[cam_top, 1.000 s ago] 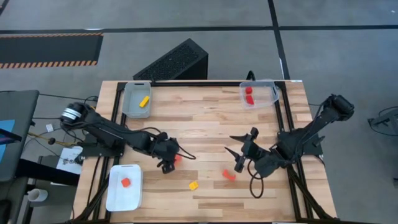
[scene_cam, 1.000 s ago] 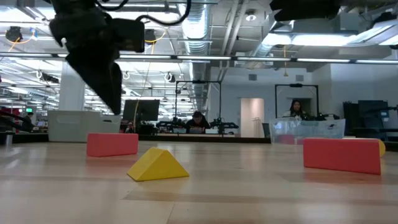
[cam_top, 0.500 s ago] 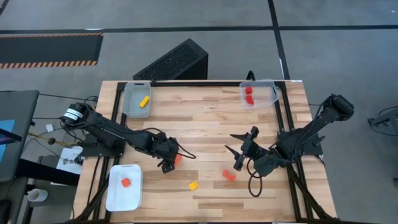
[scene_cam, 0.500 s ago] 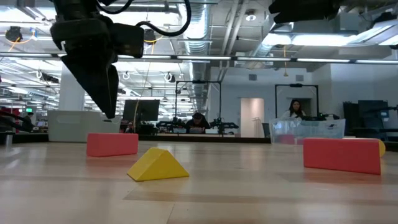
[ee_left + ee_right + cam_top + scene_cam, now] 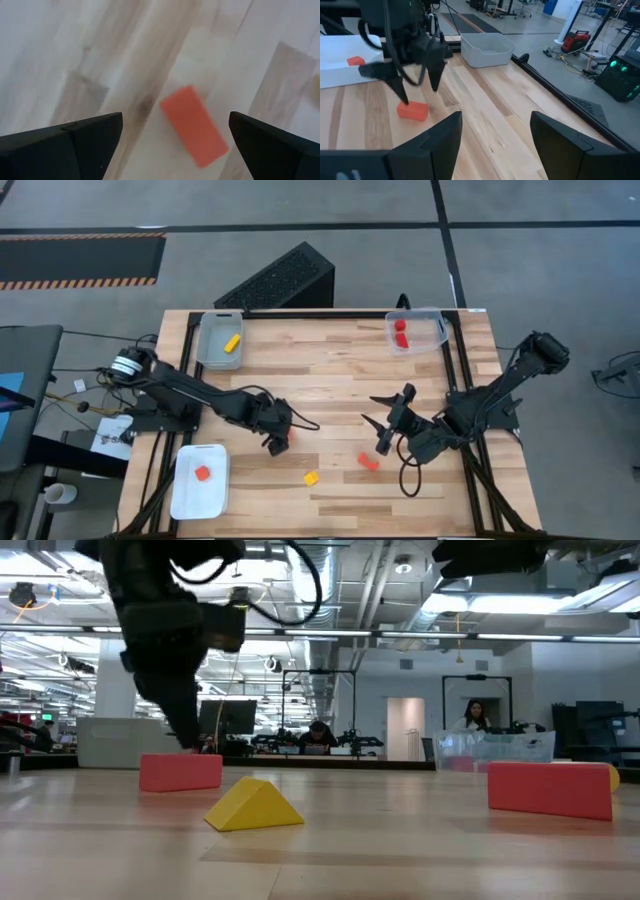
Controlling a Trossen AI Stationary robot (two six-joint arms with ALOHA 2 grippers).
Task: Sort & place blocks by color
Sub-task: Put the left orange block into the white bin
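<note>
An orange-red block (image 5: 288, 437) lies flat on the wooden table; it also shows in the left wrist view (image 5: 194, 125), the low view (image 5: 181, 772) and the right wrist view (image 5: 413, 111). My left gripper (image 5: 277, 440) is open just above it, pointing down, with a finger on either side (image 5: 175, 145) and no touch that I can see. My right gripper (image 5: 384, 431) is open and empty, above the table right of the middle. A red block (image 5: 368, 462) and a yellow block (image 5: 312, 478) lie on the table near the front.
A grey tray (image 5: 220, 340) at the far left holds a yellow block (image 5: 232, 342). A clear tray (image 5: 415, 330) at the far right holds red blocks (image 5: 400, 332). A white tray (image 5: 200, 480) at the near left holds an orange block (image 5: 203, 473).
My left gripper has gone down and a little toward the table's right edge, onto the place of the orange-red block, its fingertips now close above the table. The block has not moved.
</note>
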